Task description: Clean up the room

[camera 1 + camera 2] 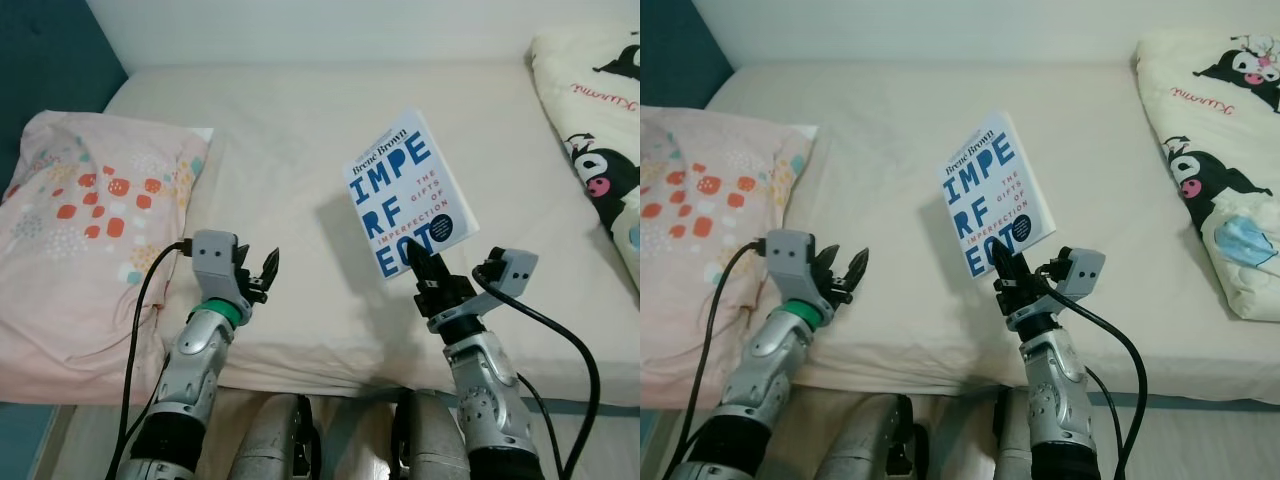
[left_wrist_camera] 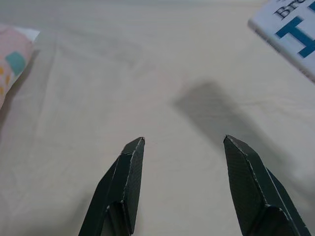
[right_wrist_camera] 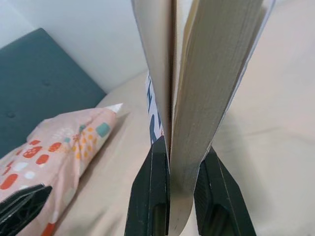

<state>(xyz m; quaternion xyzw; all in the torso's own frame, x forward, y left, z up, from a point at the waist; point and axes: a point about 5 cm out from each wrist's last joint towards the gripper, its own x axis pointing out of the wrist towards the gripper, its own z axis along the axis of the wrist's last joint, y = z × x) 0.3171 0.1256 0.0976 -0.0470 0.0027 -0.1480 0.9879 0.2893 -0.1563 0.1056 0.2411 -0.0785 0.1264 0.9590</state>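
A white paperback book [image 1: 408, 190] with big blue letters is lifted off the cream bed [image 1: 300, 130], tilted, casting a shadow on the sheet. My right gripper [image 1: 424, 262] is shut on its lower edge; the right wrist view shows the book's page edges [image 3: 206, 88] pinched between the two black fingers [image 3: 152, 191]. My left gripper [image 1: 262, 277] hovers open over the near edge of the bed, beside the pillow, holding nothing. Its two fingertips [image 2: 132, 162] stand apart above bare sheet.
A pink pillow [image 1: 85, 230] with red and teal spots lies at the bed's left, by a dark teal headboard [image 1: 45, 60]. A cream cartoon-print blanket [image 1: 595, 130] is bunched at the right. A white wall [image 1: 330, 30] runs behind the bed.
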